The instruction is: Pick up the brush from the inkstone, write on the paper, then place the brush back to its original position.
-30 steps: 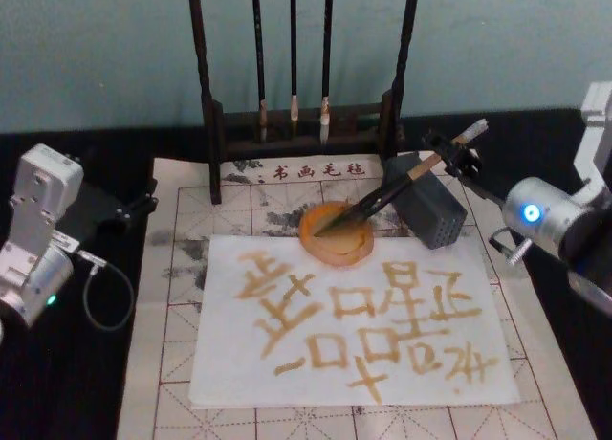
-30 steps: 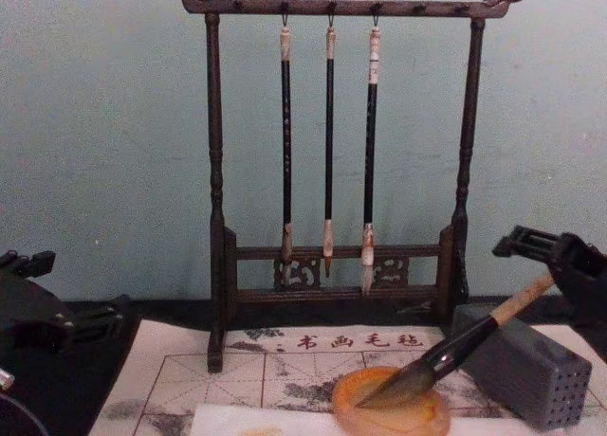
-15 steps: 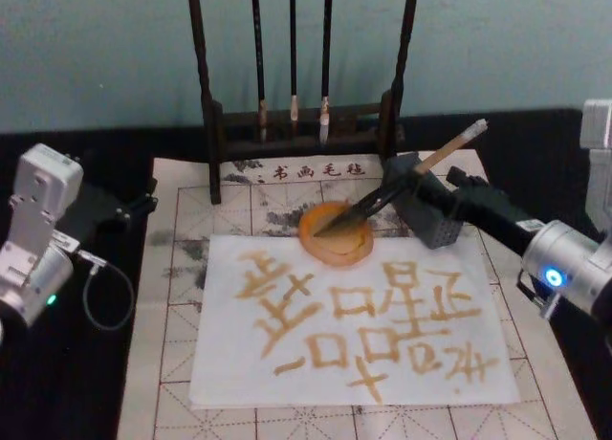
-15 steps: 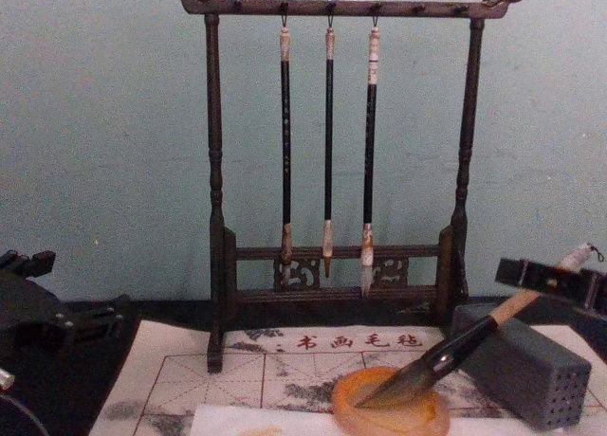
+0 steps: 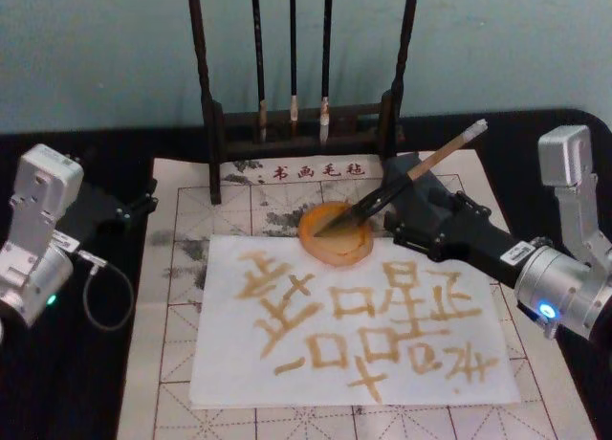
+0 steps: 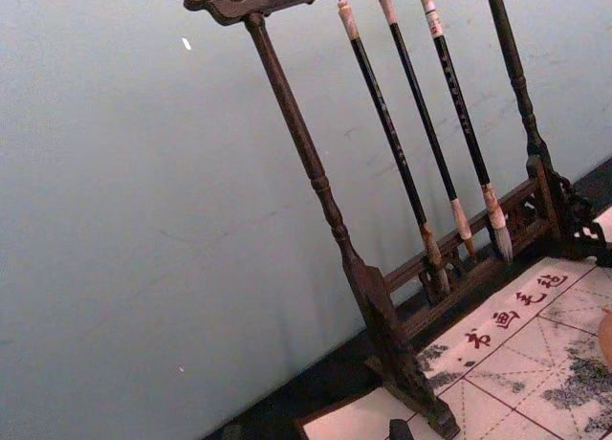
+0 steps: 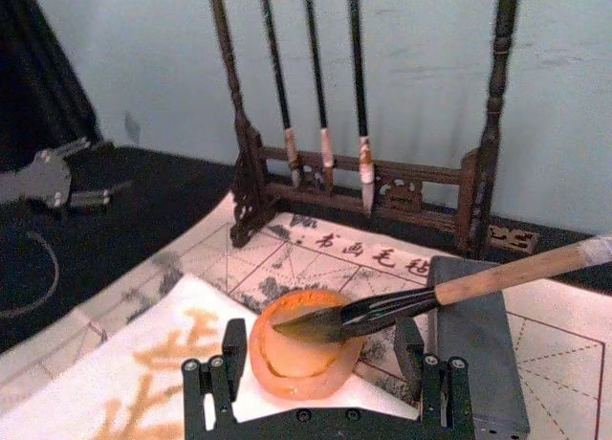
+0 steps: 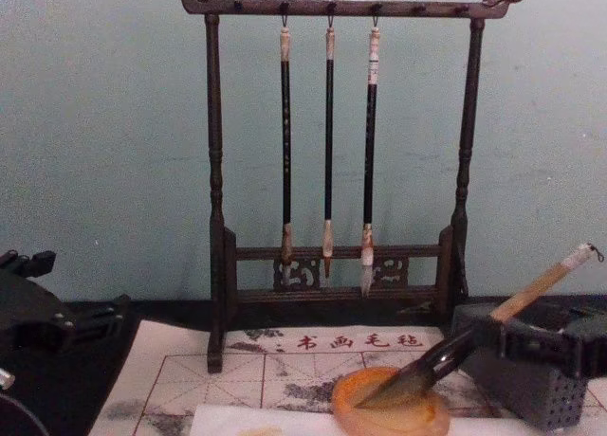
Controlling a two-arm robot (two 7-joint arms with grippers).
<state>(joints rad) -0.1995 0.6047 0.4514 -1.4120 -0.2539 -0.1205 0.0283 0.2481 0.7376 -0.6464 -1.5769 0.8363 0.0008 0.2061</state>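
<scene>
teal wall behind the bench. my right gripper point(image 7: 325, 359) has its fingers spread clear of the brush point(image 5: 402, 185), whose tip lies in the inkstone point(image 5: 335, 234). left gripper point(image 5: 134, 206) parked left; i can't tell its fingers.

The head view looks steeply down on the desk, the dark wooden brush rack point(image 5: 302, 115) at 12 o'clock. The chest view sits low, facing that rack point(image 8: 334, 171) head-on. Both wrist views share it: left close, obliquely point(image 6: 382, 297); right over the translucent orange-amber round inkstone point(image 7: 298, 359).
</scene>
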